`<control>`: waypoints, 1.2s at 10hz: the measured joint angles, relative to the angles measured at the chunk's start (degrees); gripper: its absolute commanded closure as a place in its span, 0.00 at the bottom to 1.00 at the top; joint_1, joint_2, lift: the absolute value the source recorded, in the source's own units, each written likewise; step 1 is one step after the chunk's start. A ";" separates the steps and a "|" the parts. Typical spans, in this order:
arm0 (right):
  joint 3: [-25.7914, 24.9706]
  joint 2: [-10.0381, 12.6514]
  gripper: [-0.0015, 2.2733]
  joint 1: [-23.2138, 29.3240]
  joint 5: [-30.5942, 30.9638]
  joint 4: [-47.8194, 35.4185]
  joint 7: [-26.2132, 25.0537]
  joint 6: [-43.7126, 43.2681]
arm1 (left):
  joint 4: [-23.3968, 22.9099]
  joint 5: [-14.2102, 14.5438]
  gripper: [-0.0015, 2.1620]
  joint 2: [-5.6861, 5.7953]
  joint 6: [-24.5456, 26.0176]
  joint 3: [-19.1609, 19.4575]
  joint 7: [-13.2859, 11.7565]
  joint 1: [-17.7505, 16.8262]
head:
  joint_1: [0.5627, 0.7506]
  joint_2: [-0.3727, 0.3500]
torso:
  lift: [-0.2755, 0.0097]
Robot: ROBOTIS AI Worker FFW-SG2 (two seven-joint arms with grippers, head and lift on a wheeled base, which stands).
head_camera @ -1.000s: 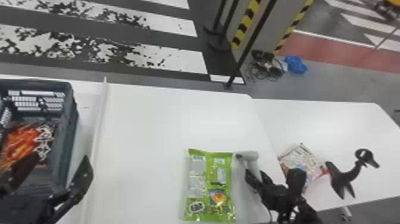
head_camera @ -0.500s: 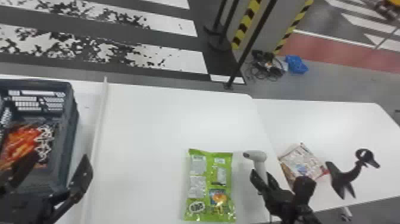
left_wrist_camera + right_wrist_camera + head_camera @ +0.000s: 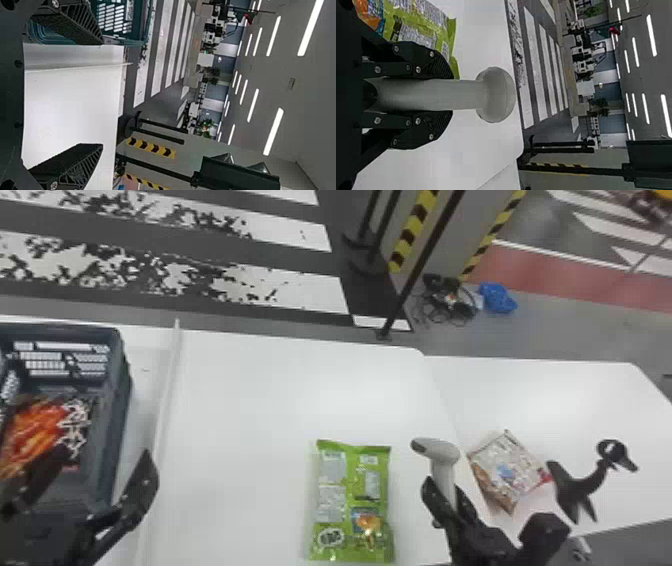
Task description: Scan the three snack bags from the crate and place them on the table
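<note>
Your right claw [image 3: 444, 490] has carried the scanner [image 3: 442, 450] rightward, away from the green bag [image 3: 355, 500], which has stayed put. That claw is closed round the handle, the scanner's head standing clear of the fingers. Your left claw [image 3: 104, 455] is wide and empty at the crate [image 3: 119, 400], where the orange bag [image 3: 37, 427] lies. The green bag is flat on the tabletop [image 3: 270, 400]; the brown bag [image 3: 510, 470] lies beside the stand [image 3: 564, 485] on the other tabletop [image 3: 550, 395].

Watch your right side: swing too low or too far and you could clip the brown bag or topple the stand. A loose grip would let the handle twist and spoil your aim; creases or glare could cost you a read.

You have three bags in sight, one crate, one scanner, one stand, two claws and two tabletops
</note>
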 measured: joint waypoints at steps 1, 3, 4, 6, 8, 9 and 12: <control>1.26 0.89 0.98 1.51 -0.29 -3.11 -0.07 1.24 | 0.02 0.00 0.03 0.03 0.00 -0.02 0.05 -0.01 | 0.70 0.03 | 0.84; 4.37 2.34 0.98 3.36 -0.09 -8.51 -0.29 5.37 | 0.13 0.00 0.03 0.09 -0.12 -0.02 0.08 0.03 | 0.70 0.08 | 0.84; 6.28 2.59 0.98 3.54 0.66 -10.25 -1.05 8.00 | 0.18 0.00 0.03 0.11 -0.29 -0.02 0.07 0.06 | 0.70 0.11 | 0.84; 11.12 2.65 0.98 0.32 5.58 -10.27 -4.66 13.39 | 0.34 0.00 0.03 0.41 -1.28 -0.02 0.00 0.27 | 0.70 0.21 | 0.84; 14.94 2.65 0.98 -4.73 10.76 -7.60 -7.54 18.60 | 0.79 0.15 0.03 0.82 -2.71 0.15 0.15 0.50 | 0.70 0.27 | 0.84; 16.06 2.64 0.98 -6.55 12.42 -6.59 -8.52 20.62 | 1.08 0.37 0.03 0.96 -3.14 0.44 0.13 0.56 | 0.70 0.31 | 0.84; 16.78 2.59 0.98 -8.05 14.27 -5.91 -10.59 22.76 | 1.66 0.74 0.03 1.03 -3.46 0.85 0.08 0.13 | 0.70 0.31 | 0.84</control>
